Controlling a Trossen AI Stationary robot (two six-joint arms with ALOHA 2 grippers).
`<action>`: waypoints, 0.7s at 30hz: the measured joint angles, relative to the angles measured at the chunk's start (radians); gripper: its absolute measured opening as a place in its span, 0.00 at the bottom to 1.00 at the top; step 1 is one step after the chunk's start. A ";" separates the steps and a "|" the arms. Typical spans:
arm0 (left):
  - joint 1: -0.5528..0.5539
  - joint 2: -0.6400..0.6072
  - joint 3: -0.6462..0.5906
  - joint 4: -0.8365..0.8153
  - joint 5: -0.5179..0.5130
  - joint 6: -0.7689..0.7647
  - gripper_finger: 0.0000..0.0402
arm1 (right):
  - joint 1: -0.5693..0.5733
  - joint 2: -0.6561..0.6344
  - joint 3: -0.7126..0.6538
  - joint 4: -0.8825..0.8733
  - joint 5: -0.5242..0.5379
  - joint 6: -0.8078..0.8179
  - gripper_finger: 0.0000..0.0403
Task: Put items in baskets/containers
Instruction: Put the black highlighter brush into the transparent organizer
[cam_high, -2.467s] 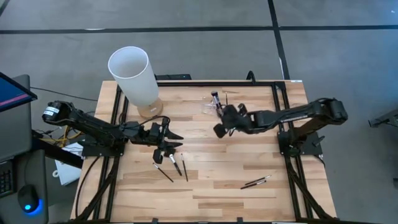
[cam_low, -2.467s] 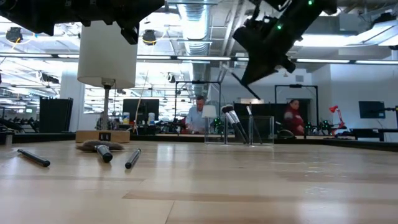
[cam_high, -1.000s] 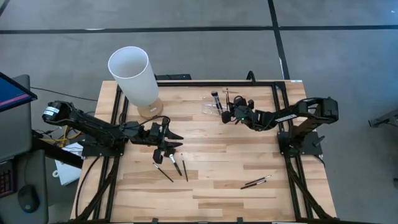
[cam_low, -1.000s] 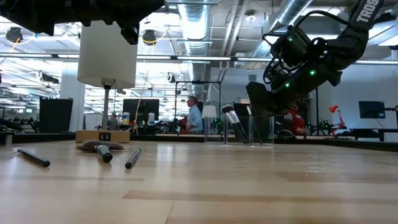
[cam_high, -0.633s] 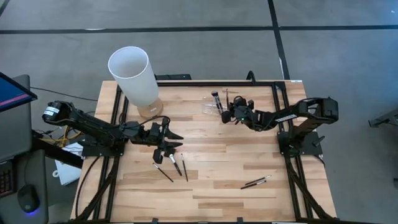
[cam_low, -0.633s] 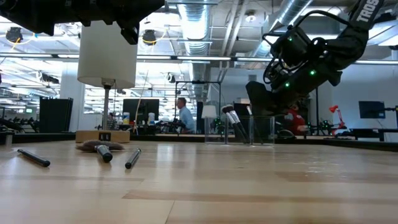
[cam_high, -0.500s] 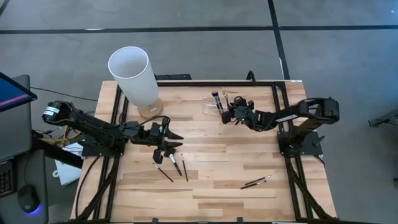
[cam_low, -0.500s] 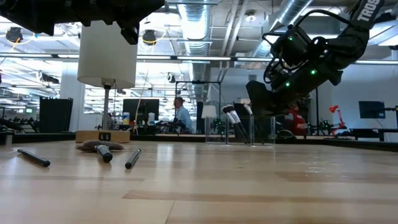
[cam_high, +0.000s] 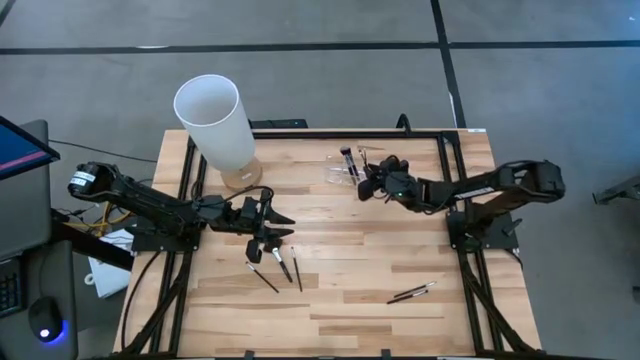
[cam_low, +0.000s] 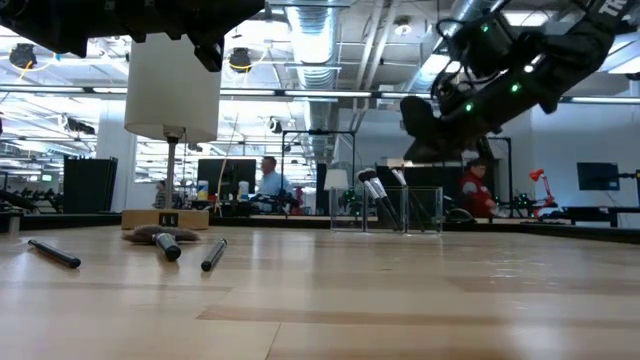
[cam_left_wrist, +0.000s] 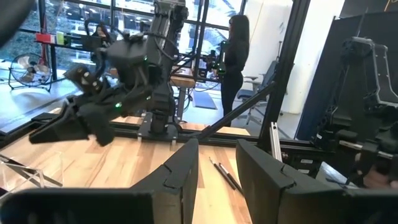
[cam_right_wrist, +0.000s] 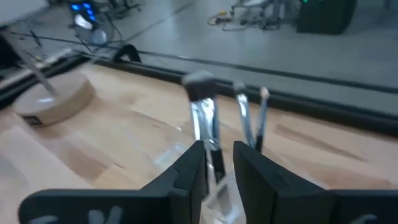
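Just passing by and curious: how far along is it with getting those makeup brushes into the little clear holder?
Partly done. A few brushes already stand in the clear holder. The right claw hovers beside it, empty and open, apparently having just dropped one in. Left to do: three brushes lying under the waiting left claw and two more near the table's front right.

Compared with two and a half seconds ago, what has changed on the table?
The right end effector carried a brush to the clear holder, let it go there, and has risen a little, jaws open and empty. The left end effector stayed over the three brushes near it, and the two brushes at the front right did not move.
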 joint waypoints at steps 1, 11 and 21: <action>0.000 0.000 0.000 0.000 0.000 -0.002 0.26 | 0.010 -0.013 0.000 0.000 0.000 -0.015 0.18; 0.000 0.000 0.000 0.000 -0.003 -0.030 0.26 | 0.178 -0.074 0.001 0.001 -0.024 -0.006 0.16; 0.035 0.000 0.000 -0.001 -0.059 -0.106 0.26 | 0.339 0.030 0.071 -0.001 -0.027 -0.159 0.16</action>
